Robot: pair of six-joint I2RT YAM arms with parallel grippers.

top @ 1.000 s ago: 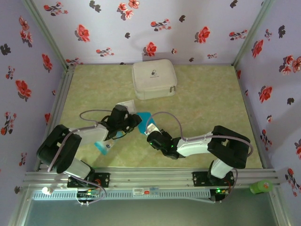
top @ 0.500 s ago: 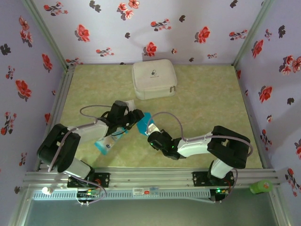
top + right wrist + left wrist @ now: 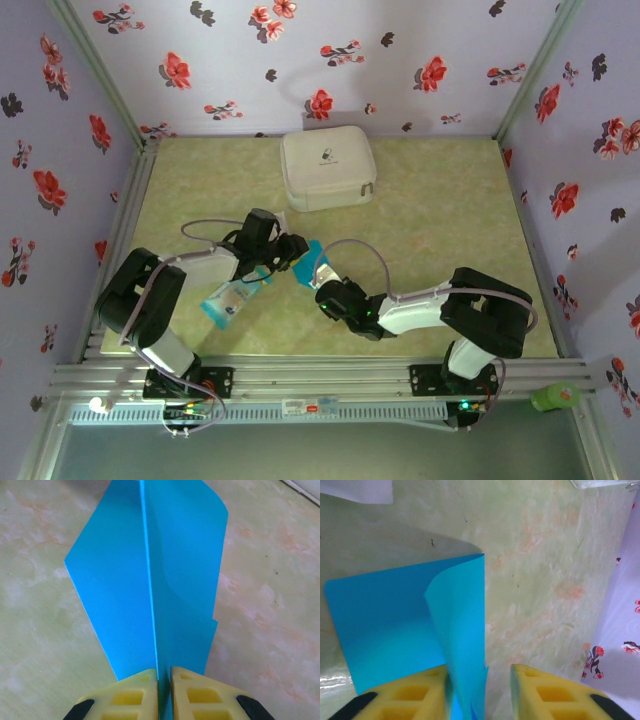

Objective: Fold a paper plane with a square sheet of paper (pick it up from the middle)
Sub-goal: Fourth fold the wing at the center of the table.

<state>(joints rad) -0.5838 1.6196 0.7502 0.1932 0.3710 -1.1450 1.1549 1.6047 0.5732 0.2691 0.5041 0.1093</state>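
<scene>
**Step in hand.** Treat this as an early fold, judged from how the sheet lies: a centre crease is being formed and no dart shape exists yet.

**Location.** In the top view, the square sheet of paper (image 3: 306, 258) sits close to the middle of the desk (image 3: 450, 220), slightly toward 8 o'clock. The white pouch (image 3: 327, 168) lies well apart at 12 o'clock. The pale packet (image 3: 232, 300) lies near the sheet at 8 o'clock.

**Claw states.**
1. The right claw (image 3: 164, 680) reaches in from 5 o'clock. Its jaws stand slightly apart around the sheet's ridge, so it does not yet hold the paper.
2. The left claw (image 3: 481, 680) reaches in from 9 o'clock. Its jaws stand narrowly apart. A curled flap enters the gap beside the 9 o'clock pad, and bare desk shows between the flap and the other pad. It grips nothing.

**Next move, as a judgement.** Close the left claw on the raised flap, or lay the flap over onto the flat panel. Clamp the right claw first so that the ridge does not drift. Align the edges before pressing, because thin paper of this kind is likely to buckle.

**Condition of the sheet.** The paper (image 3: 125, 590) is bright blue and thin. A straight crease runs from the right claw toward 12 o'clock. In the left wrist view, one panel (image 3: 385, 620) lies flat while the adjoining panel curls upward. A small step shows in the edge at 4 o'clock in the right wrist view.
</scene>
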